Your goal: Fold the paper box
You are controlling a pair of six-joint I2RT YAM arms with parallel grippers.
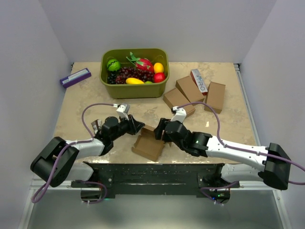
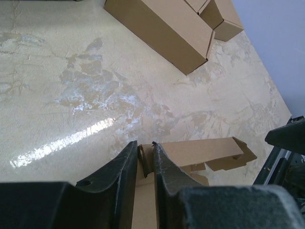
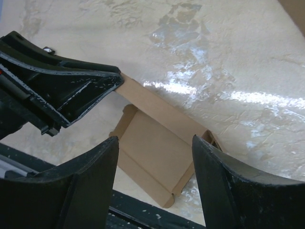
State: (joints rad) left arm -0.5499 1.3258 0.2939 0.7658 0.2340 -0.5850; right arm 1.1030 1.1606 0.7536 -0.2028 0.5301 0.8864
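Note:
The paper box (image 1: 148,144) is a plain brown, partly opened carton lying near the table's front edge between the two arms. My left gripper (image 1: 137,127) is at its far left corner. In the left wrist view the left gripper (image 2: 144,144) is nearly closed, with a thin upright edge of the box (image 2: 205,151) pinched between the fingers. My right gripper (image 1: 160,131) hovers at the box's right end. In the right wrist view the right gripper (image 3: 155,139) is wide open above the box (image 3: 157,148) and touches nothing.
A green basket (image 1: 134,90) of fruit stands at the back centre. A purple-and-white box (image 1: 75,77) lies at the back left. Three folded brown boxes (image 1: 190,88) and a white-and-red carton (image 1: 200,80) lie at the back right. A black strip (image 1: 152,172) runs along the near edge.

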